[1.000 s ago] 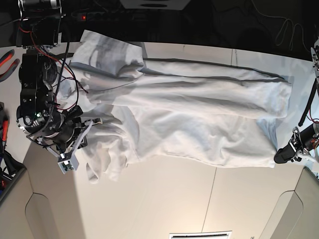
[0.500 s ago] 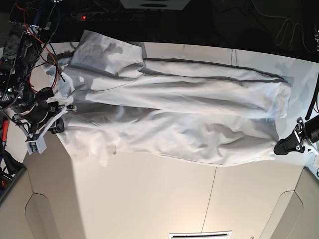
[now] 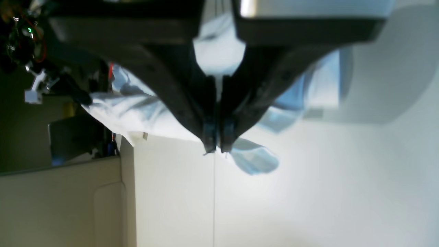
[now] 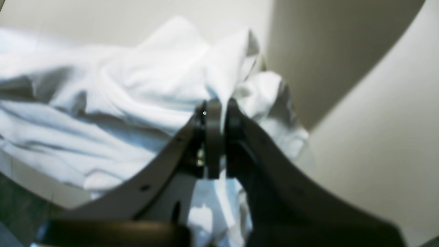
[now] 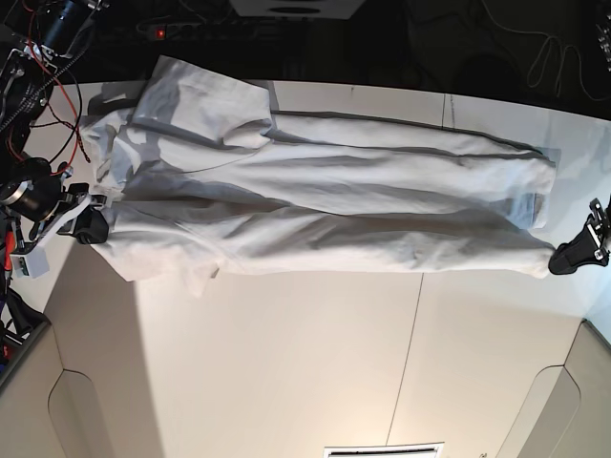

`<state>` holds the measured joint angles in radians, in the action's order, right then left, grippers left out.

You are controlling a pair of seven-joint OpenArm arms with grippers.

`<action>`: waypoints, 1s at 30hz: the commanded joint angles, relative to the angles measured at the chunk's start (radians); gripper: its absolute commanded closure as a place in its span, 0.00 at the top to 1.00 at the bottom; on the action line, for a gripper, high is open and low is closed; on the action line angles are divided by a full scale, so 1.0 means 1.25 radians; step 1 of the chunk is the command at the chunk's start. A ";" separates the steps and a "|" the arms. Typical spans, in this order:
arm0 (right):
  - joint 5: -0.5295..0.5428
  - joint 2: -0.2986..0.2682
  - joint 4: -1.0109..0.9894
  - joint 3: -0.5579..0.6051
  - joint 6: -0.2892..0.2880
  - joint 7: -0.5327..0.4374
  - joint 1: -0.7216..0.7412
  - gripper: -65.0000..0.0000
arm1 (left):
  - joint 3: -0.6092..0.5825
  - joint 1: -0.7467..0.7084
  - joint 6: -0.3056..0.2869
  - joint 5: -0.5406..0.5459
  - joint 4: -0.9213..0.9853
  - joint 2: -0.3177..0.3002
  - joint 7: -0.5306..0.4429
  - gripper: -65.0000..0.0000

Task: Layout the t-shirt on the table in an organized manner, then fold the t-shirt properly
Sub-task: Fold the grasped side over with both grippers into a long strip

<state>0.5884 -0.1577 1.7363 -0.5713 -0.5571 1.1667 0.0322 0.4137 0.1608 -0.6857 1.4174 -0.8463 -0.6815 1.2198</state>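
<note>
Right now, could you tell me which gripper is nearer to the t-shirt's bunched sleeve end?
The right gripper, shut on the t-shirt at that bunched end. The left gripper is shut on the opposite end, far across the table.

Both arms are built of matte black parts. The right tool (image 4: 218,113) has 2 dark grey curved fingers that taper to flat pads, with small round holes along the outer ribs and a tiny bright dot near one tip. In the base view, red and black cables loop over the right arm (image 5: 33,67), and a small white block sits by its wrist. The left tool (image 3: 217,145) has 2 black wedge-shaped fingers with small screw heads, narrowing to greyish tips below a pale housing.
</note>
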 commanded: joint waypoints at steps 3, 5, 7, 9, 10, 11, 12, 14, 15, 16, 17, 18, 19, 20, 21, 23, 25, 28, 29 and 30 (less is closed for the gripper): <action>0.023 -0.009 0.016 -0.004 -0.002 -0.013 -0.023 0.00 | 0.006 -0.023 -0.010 0.053 -0.013 -0.022 0.020 0.00; 0.023 -0.009 0.016 -0.004 -0.002 -0.013 -0.049 0.00 | 0.006 -0.042 -0.010 0.053 -0.013 -0.022 0.023 0.00; 0.022 -0.009 0.016 -0.004 -0.002 -0.013 -0.073 0.00 | 0.006 -0.055 -0.010 0.053 -0.013 -0.022 0.029 0.00; 0.010 -0.009 0.016 -0.004 -0.002 -0.015 -0.087 0.00 | 0.006 -0.063 -0.010 0.053 -0.013 -0.022 0.031 0.00; 0.004 -0.009 0.016 -0.005 -0.002 -0.014 -0.089 0.00 | 0.006 -0.065 -0.010 0.053 -0.013 -0.023 0.032 0.00; -0.009 -0.009 0.016 -0.005 -0.002 -0.014 -0.090 0.00 | 0.006 -0.065 -0.010 0.053 -0.013 -0.023 0.034 0.00; -0.020 -0.009 0.016 -0.006 -0.001 -0.015 -0.090 0.00 | 0.006 -0.065 -0.010 0.053 -0.013 -0.023 0.034 0.00; -0.039 -0.010 0.016 -0.012 -0.001 -0.015 -0.090 0.00 | 0.006 -0.065 -0.010 0.053 -0.013 -0.023 0.040 0.00; -0.051 -0.011 0.016 -0.015 -0.001 -0.015 -0.090 0.00 | 0.006 -0.065 -0.010 0.053 -0.013 -0.024 0.039 0.00; -0.066 -0.011 0.016 -0.021 -0.001 -0.015 -0.090 0.00 | 0.006 -0.065 -0.010 0.050 -0.013 -0.027 0.038 0.00; -0.078 -0.011 0.016 -0.028 0.000 -0.015 -0.090 0.00 | 0.006 -0.065 -0.010 0.048 -0.013 -0.030 0.038 0.00; -0.085 -0.011 0.016 -0.036 0.000 -0.015 -0.090 0.00 | 0.006 -0.065 -0.010 0.047 -0.013 -0.034 0.039 0.00; -0.086 -0.011 0.016 -0.043 0.000 -0.016 -0.090 0.00 | 0.006 -0.065 -0.010 0.047 -0.013 -0.036 0.039 0.00; -0.085 -0.011 0.016 -0.051 0.000 -0.016 -0.090 0.00 | 0.006 -0.065 -0.010 0.045 -0.013 -0.036 0.040 0.00; -0.085 -0.011 0.016 -0.056 0.000 -0.015 -0.090 0.00 | 0.006 -0.065 -0.010 0.038 -0.013 -0.036 0.040 0.00; -0.085 -0.011 0.016 -0.062 0.000 -0.014 -0.090 0.00 | 0.006 -0.066 -0.010 0.010 -0.013 -0.035 0.040 0.00; -0.085 -0.011 0.016 -0.063 0.000 -0.013 -0.091 0.00 | 0.006 -0.072 -0.010 -0.016 -0.013 -0.036 0.042 0.00; -0.085 -0.011 0.016 -0.063 0.000 -0.012 -0.091 0.00 | 0.006 -0.094 -0.010 -0.043 -0.013 -0.035 0.045 0.00; -0.085 -0.010 0.016 -0.063 0.000 -0.012 -0.091 0.00 | 0.006 -0.104 -0.010 -0.043 -0.013 -0.035 0.045 0.00; -0.086 -0.010 0.016 -0.063 0.001 -0.011 -0.091 0.00 | 0.006 -0.114 -0.010 -0.043 -0.013 -0.035 0.045 0.00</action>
<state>0.4816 -0.1566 1.7382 -0.6407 -0.5575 1.1648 -0.0887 0.4133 0.0097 -0.6865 1.3487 -0.8490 -0.6956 1.2816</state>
